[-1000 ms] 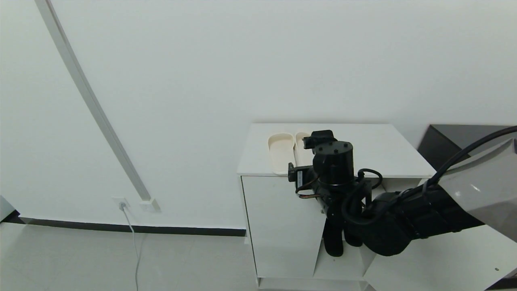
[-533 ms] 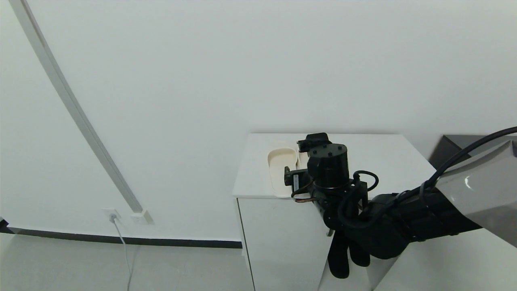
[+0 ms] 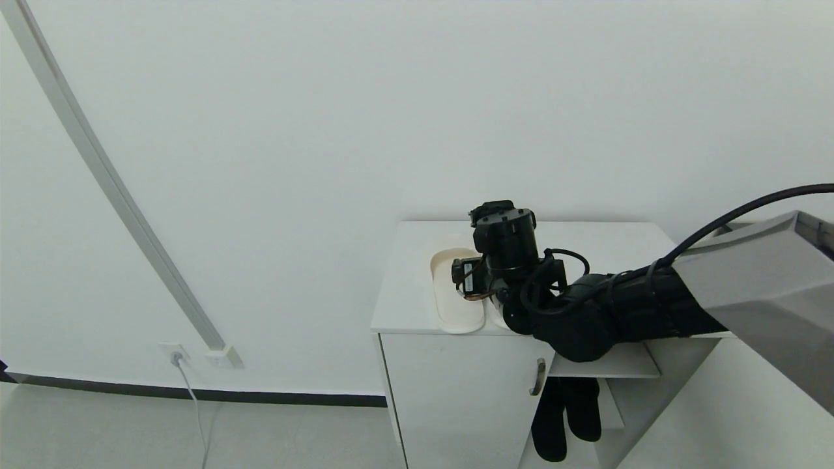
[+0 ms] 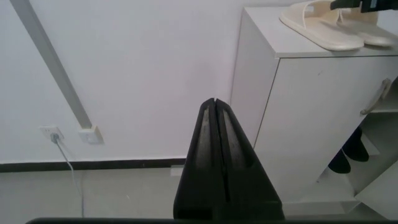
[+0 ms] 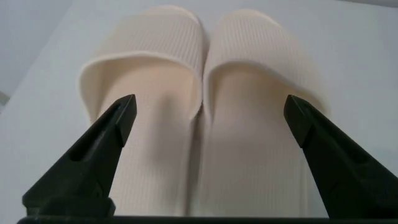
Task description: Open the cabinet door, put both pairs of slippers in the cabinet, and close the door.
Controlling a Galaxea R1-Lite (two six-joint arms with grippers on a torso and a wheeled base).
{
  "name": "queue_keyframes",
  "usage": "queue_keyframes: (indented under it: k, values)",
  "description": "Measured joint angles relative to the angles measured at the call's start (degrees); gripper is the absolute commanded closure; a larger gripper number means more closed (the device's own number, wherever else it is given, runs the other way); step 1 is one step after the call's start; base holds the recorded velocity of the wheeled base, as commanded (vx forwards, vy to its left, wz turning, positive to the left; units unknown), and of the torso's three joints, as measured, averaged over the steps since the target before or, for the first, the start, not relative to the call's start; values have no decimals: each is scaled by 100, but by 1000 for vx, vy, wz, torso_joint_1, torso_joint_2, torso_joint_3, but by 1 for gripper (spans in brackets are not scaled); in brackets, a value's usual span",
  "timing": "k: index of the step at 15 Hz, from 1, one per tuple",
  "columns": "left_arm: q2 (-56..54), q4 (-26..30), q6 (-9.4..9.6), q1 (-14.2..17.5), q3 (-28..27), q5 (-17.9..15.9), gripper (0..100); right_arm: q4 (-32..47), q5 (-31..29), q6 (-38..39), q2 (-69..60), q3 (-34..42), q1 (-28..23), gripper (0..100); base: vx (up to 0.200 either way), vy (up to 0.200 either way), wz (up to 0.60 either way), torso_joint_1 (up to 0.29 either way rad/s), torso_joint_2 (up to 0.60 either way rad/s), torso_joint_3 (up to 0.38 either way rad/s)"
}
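Note:
A pair of cream slippers [image 3: 456, 296] lies side by side on the left part of the white cabinet's top [image 3: 606, 241]. My right gripper [image 5: 208, 155] hangs open just over them, one finger on each outer side of the pair [image 5: 205, 124], touching nothing. A pair of black slippers [image 3: 563, 417] stands in the cabinet's open lower compartment, under a shelf [image 3: 612, 370]. The right door [image 3: 690, 423] is swung open; the left door [image 3: 456, 391] with its handle [image 3: 537, 376] is closed. My left gripper [image 4: 214, 106] is shut and empty, low and left of the cabinet [image 4: 311, 112].
The cabinet stands against a white wall. A grey conduit [image 3: 111, 189] runs slantwise down the wall to a socket with a cable [image 3: 174, 357] at the left. Bare floor lies left of the cabinet.
The head camera has shifted. My right arm has risen from in front of the open compartment, near the black slippers, to above the cream slippers on the cabinet top.

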Motion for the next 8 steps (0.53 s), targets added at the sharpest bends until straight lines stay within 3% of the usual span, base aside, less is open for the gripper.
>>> queue_keyframes:
  k: [8]
  values:
    - [0, 0, 0, 2, 0, 0, 100, 91, 41, 56, 727, -841, -185, 0, 0, 0, 0, 0, 0, 0]
